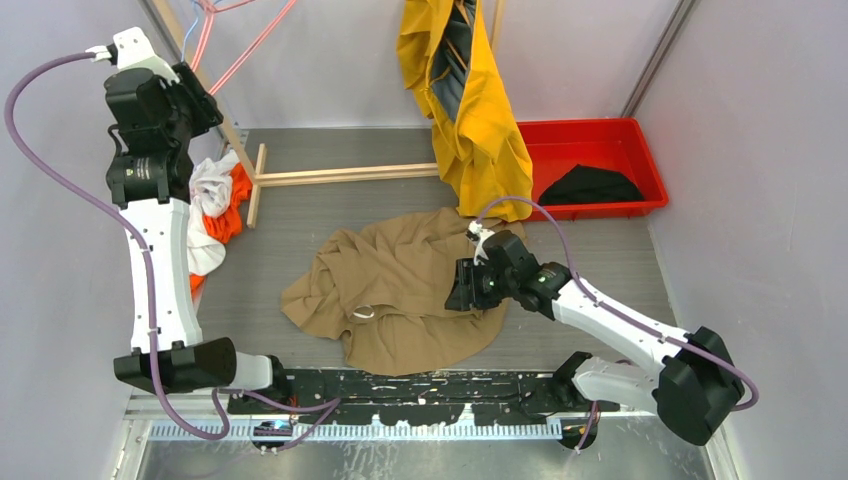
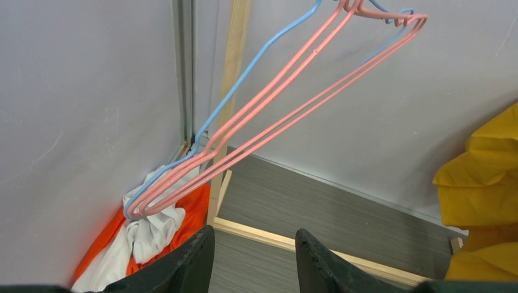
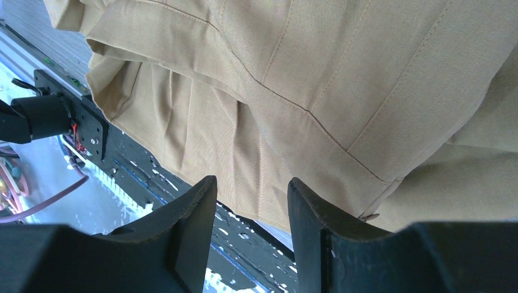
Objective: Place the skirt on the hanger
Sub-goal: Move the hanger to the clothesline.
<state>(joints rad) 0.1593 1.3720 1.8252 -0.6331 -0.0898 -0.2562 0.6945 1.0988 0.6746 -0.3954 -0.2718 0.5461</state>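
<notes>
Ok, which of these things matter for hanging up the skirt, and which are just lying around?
Part of the job: tan fabric skirt, pink and blue wire hangers.
Just lying about: hanging yellow garment, red plastic bin, black cloth inside it, orange and white clothes pile.

The grey table (image 1: pixel 300 205) bears a crumpled tan skirt (image 1: pixel 400 290), red bin (image 1: pixel 548 165), wooden frame (image 1: pixel 340 174) and white-orange clothes (image 1: pixel 215 200).

Yellow garment (image 1: pixel 470 110) hangs at the back, its hem just beside the red bin (image 1: pixel 560 160), where something black (image 1: pixel 598 186) lies, possibly folded clothing. Over on the left, an orange-and-white heap (image 1: pixel 218 200) bunches against the wooden rack base (image 1: pixel 340 174).
</notes>
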